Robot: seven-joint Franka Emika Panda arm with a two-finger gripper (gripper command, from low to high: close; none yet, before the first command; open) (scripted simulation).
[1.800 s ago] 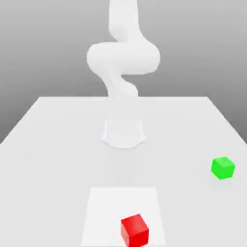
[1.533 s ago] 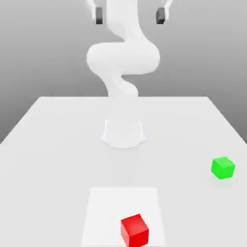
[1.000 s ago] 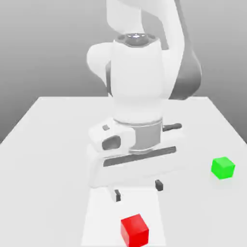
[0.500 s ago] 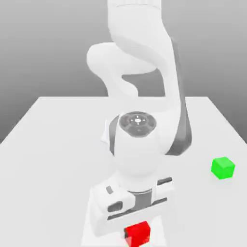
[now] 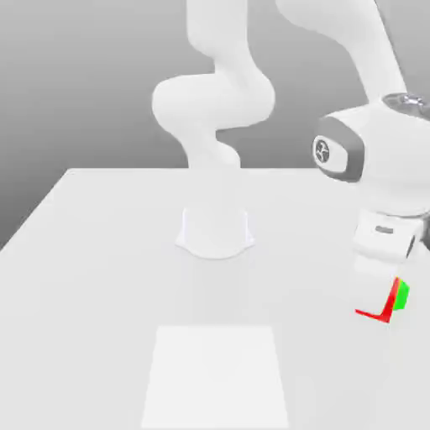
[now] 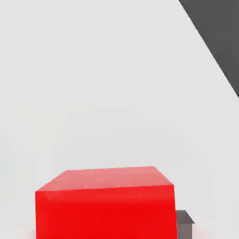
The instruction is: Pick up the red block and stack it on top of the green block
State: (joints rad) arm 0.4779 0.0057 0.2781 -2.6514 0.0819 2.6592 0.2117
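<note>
Red block (image 6: 105,203) sits clamped in our gripper (image 5: 382,298), carried at the exterior view's right, just in front of the green block (image 5: 403,296). We judge the carry step underway; next we must centre above green, then lower.

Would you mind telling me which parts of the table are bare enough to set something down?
Free: the white square mat near the front edge, and the exterior view's left half of the white table. Crowded: the exterior view's right edge, where the end effector holds the small red cube against the small green cube.
</note>
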